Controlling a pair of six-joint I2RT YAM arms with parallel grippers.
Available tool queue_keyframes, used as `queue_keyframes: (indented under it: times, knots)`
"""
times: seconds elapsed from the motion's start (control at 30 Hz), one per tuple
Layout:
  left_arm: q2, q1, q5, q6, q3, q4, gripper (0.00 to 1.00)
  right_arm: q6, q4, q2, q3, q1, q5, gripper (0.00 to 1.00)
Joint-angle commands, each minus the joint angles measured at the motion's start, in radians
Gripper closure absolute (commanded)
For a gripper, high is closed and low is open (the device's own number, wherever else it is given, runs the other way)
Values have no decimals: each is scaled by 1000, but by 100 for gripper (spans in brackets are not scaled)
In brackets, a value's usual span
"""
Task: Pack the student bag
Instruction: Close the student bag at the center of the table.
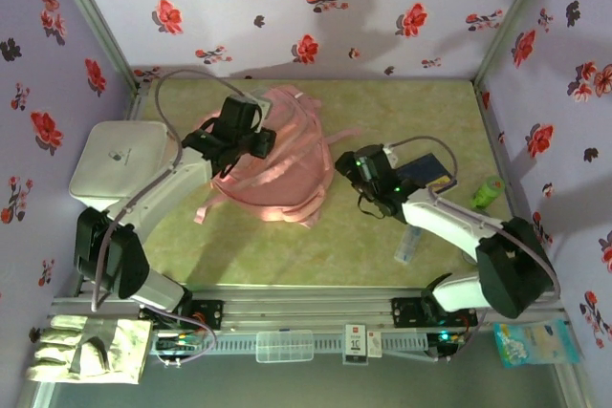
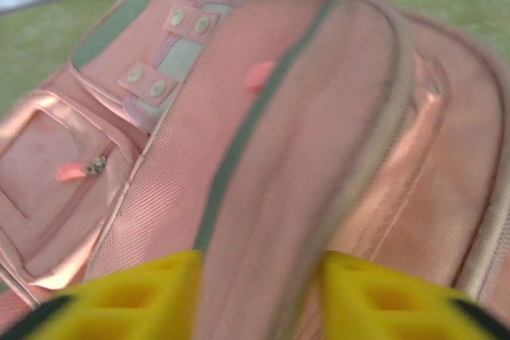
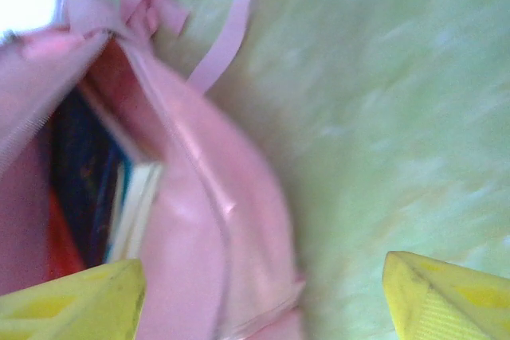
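Pink student bag (image 1: 277, 174): lay slumped at the middle of the green table (image 1: 382, 112), between the two arms, with one strap (image 1: 206, 209) trailing off to the near left and another to the right.
Left gripper (image 1: 237, 131): hung over the bag's rear left side. On its wrist camera the yellow fingers (image 2: 135, 300) stood apart, astride a padded ridge of the bag (image 2: 303, 117). They were spread, not pinched down.
Right gripper (image 1: 359, 169): sat at the bag's right edge with its jaws wide. One yellow finger (image 3: 72, 296) was over the bag (image 3: 207, 228) and the other over bare table, with nothing gripped between them.
Bag mouth (image 3: 84, 157): gaped open on the right wrist camera, showing dark blue, red and pale book edges (image 3: 135, 197) inside.
White box (image 1: 120, 160): sat left of the bag, under the left arm.
Dark blue book (image 1: 426, 174): lay flat just right of the right gripper, partly under that arm.
Green bottle (image 1: 488, 193): lay over by the right wall, well apart from the bag.
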Motion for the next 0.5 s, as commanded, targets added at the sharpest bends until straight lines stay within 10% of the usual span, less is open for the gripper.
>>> queue_keyframes:
  times: [0.0, 0.47]
  knots:
    - [-32, 14, 96, -52, -9, -5, 16, -82, -192, -46, 28, -40, 182, 20]
    - [30, -15, 213, -188, -25, 79, 0, -371, -280, 221, 260, -369, -42, 12]
